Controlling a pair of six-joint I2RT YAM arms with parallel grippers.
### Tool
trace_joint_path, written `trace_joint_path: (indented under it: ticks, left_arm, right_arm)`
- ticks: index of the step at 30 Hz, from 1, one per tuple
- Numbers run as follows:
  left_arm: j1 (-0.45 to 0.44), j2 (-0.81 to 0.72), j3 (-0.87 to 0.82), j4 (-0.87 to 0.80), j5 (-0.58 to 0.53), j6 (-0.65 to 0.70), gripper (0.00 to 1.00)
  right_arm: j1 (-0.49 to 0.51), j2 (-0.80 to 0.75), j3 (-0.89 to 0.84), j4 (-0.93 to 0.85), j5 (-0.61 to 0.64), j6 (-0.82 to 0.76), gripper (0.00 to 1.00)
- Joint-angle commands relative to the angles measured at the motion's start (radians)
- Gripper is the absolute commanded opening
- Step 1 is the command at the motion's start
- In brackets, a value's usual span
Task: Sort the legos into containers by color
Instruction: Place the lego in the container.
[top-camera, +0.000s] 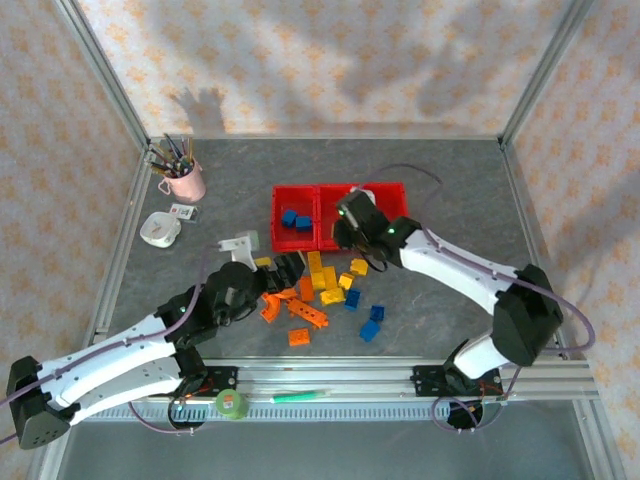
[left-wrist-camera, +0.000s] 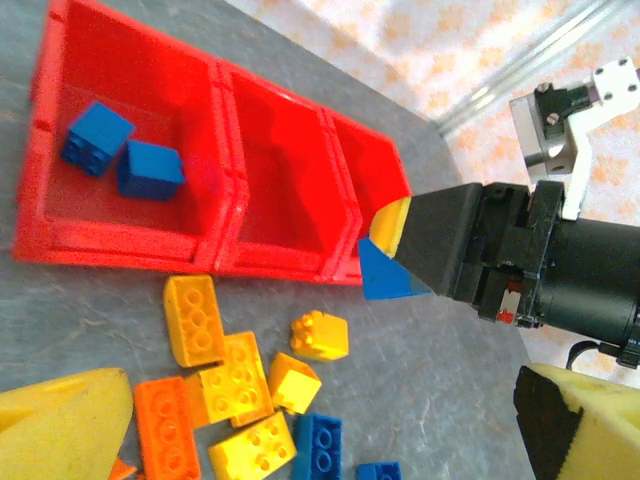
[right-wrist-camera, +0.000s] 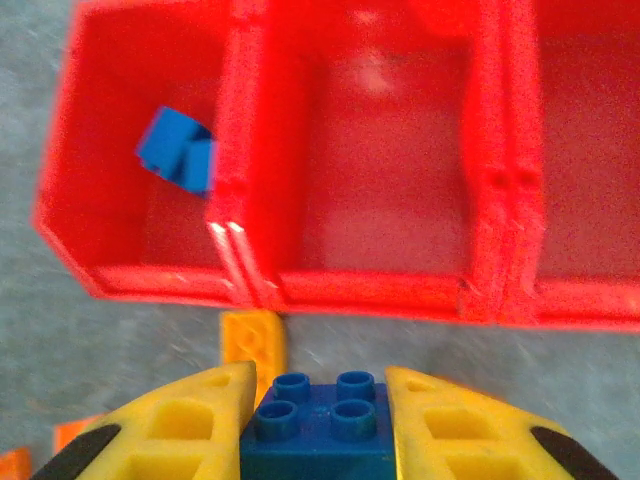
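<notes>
The three joined red containers (top-camera: 300, 192) stand behind a loose pile of yellow, orange and blue legos (top-camera: 315, 290). Two blue bricks (left-wrist-camera: 120, 155) lie in the left bin. My right gripper (right-wrist-camera: 320, 415) is shut on a blue four-stud brick (right-wrist-camera: 320, 430), just in front of the containers' near wall (right-wrist-camera: 350, 292), roughly before the middle bin. From the left wrist view that gripper (left-wrist-camera: 395, 255) hovers at the right bin's corner. My left gripper (left-wrist-camera: 320, 430) is open over the pile, its yellow fingers (left-wrist-camera: 60, 420) spread wide with nothing held.
A pink cup of pens (top-camera: 180, 178) and a small white object (top-camera: 160, 229) sit at the back left. A green tape roll (top-camera: 232, 403) and a green pen (top-camera: 300, 396) rest on the front rail. Metal frame posts border the table.
</notes>
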Motion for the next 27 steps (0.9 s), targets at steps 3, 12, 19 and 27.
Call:
trace_joint_path:
  ticks: [3,12,19,27]
  left_arm:
    - [0.059,-0.033,0.053,-0.154,-0.057,-0.003,0.99]
    - [0.168,0.007,0.071,-0.163,-0.028,0.009,0.99]
    - [0.196,0.054,0.067,-0.128,0.01,0.009,0.99]
    - [0.199,0.034,0.037,-0.116,0.054,-0.003,0.99]
  right_arm:
    - [0.014,0.162,0.2,-0.005,0.001,-0.056,0.27]
    - [0.0,0.475,0.538,-0.016,0.06,-0.134,0.28]
    - [-0.019,0.671,0.741,-0.081,0.059,-0.149,0.28]
    - [-0.019,0.648,0.751,-0.07,0.046,-0.143,0.45]
